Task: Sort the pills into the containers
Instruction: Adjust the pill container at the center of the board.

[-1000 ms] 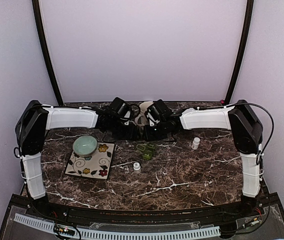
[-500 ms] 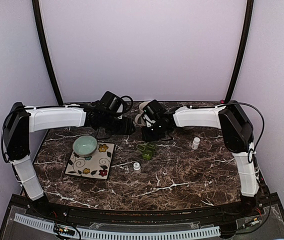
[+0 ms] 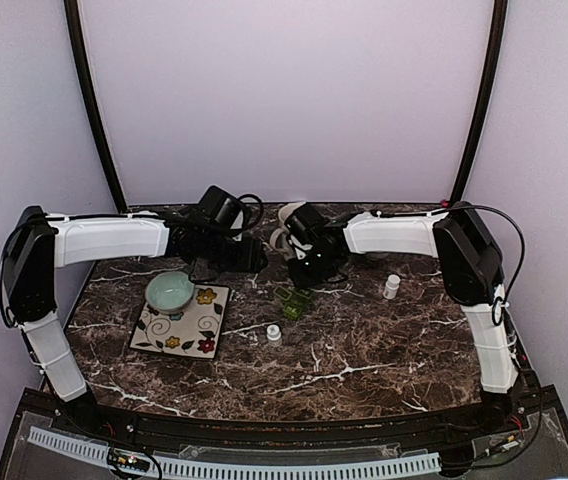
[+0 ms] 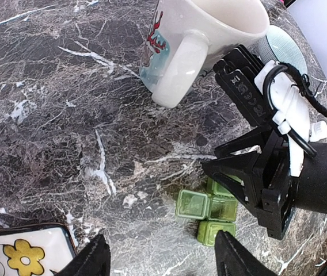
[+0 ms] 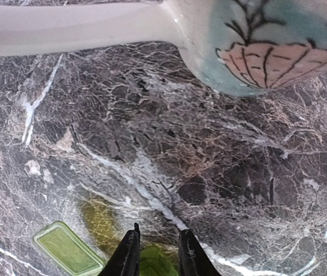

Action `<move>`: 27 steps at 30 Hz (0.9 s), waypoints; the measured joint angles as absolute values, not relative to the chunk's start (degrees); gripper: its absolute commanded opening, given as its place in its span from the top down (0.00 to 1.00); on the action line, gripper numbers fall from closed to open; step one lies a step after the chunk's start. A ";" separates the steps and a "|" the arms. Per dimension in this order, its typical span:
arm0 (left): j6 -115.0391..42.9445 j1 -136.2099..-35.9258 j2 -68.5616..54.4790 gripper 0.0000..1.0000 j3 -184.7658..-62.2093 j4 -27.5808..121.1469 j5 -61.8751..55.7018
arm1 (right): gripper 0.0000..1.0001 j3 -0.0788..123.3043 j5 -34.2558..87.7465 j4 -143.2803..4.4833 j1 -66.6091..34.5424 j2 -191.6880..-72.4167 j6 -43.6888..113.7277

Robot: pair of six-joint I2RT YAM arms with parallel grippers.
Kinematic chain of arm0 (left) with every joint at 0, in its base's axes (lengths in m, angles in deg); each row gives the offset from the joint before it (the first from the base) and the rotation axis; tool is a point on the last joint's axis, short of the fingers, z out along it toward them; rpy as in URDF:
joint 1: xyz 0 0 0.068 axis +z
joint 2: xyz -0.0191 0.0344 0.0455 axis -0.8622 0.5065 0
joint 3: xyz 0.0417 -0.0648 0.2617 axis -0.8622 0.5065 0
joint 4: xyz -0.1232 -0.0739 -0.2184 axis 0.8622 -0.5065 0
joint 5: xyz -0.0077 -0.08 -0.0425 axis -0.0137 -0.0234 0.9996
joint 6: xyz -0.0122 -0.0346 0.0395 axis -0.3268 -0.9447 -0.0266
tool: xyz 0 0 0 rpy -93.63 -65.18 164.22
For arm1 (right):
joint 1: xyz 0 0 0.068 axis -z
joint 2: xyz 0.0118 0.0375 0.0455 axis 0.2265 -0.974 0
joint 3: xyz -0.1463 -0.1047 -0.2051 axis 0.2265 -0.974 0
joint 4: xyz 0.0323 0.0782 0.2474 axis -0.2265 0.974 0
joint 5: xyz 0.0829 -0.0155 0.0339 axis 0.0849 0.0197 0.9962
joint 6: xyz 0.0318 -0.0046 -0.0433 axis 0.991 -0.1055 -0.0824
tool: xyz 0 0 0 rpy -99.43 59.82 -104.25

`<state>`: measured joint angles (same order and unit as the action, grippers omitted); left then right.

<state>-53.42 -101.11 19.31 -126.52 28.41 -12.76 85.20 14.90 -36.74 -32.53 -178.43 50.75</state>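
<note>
The green pill box (image 4: 201, 207) sits on the dark marble table (image 3: 364, 350), near the middle of the top view and just below the white mug (image 4: 204, 34). In the left wrist view it is low and a bit right of the middle. Its little square cups are joined together. In the right wrist view one flat green lid (image 5: 68, 250) lies open at the lower left.

The right gripper (image 5: 159, 233) comes down onto the pill box. Its fingers are close together, and a green bit of the box shows between them at the bottom of that view. I cannot tell if they squeeze it.

The left gripper (image 4: 162, 237) is over bare table to the left of the pill box. Its fingers are spread wide with nothing in them.

A square plate (image 4: 19, 256) with painted flowers is at the lower left of the left wrist view. In the top view a pale green bowl (image 3: 170, 290) stands on its far corner. A small white bottle (image 3: 392, 287) stands to the right of the pill box, and another little white one (image 3: 274, 334) stands below it.
</note>
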 measured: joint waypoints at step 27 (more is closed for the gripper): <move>-53.42 -101.11 18.63 0.37 -124.48 29.85 -12.76 | 0.77 77.70 11.53 -35.69 -33.34 -174.67 51.56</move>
<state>-53.42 -101.11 18.63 -124.48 29.85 -12.76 77.70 11.53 -35.69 -33.34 -174.67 51.56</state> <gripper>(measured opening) 0.631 0.227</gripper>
